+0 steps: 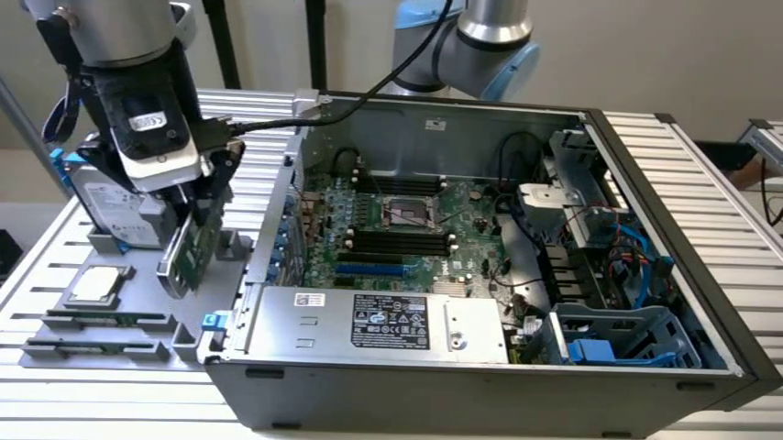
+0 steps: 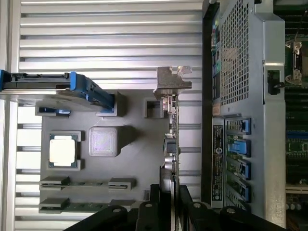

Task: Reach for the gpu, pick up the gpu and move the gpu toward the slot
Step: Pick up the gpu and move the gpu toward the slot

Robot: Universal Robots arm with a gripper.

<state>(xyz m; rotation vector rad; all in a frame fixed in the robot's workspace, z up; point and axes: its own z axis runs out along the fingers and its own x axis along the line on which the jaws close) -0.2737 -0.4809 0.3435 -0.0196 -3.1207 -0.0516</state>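
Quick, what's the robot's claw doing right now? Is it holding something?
Claw: closed, holding the gpu by its edge, one finger on each side of the green card.

Silver arm [image 1: 483, 46] with blue joint caps rises at far side. Its wrist [image 1: 128, 64] hangs at exterior view's left, pointing down, slightly tilted. Black gripper [image 1: 202, 211] sits below wrist, fingers [image 2: 155, 211] pointing down, clamped from both sides on upper edge of gpu [image 2: 172, 159], jaws close together
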